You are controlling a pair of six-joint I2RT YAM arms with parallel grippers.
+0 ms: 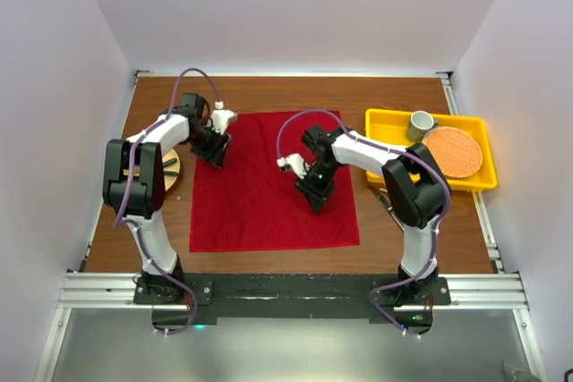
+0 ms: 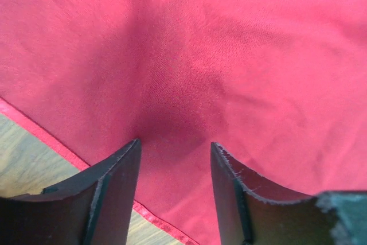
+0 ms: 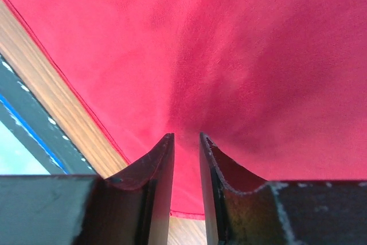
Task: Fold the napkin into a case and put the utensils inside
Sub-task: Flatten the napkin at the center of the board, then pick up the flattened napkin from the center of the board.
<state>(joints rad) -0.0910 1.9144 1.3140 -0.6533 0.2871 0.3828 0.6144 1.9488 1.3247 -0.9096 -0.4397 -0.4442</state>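
In the top view, the plain deep-red fabric napkin [image 1: 269,212] lay spread flat in the middle of the brown wooden bench [image 1: 269,91], not yet folded. The left end effector [image 1: 215,151] was down at its upper left corner. The right end effector [image 1: 315,196] stood on the cloth right of centre. At the right of the frame a yellow plastic tray [image 1: 387,118] held a round orange woven mat [image 1: 453,151] and a small grey cup [image 1: 422,123]. The silver utensils could not be made out with any certainty.

In the left wrist view, the two dark fingers [image 2: 114,187] stood clearly apart. Flat, shadowed red cloth showed between them, nothing was clamped, and the hem and bare wood lay at lower left.

In the right wrist view, the fingers [image 3: 155,182] were nearly together, leaving a narrow slit with red behind it. A faint crease ran up from that slit, but whether any cloth was pinched there could not be told.

By my reading, the first fold was yet to begin, and no case existed yet. The next move would call for a firm pinch on the cloth at each end effector. The held edge would then need an even carry across, so that the fold landed straight.
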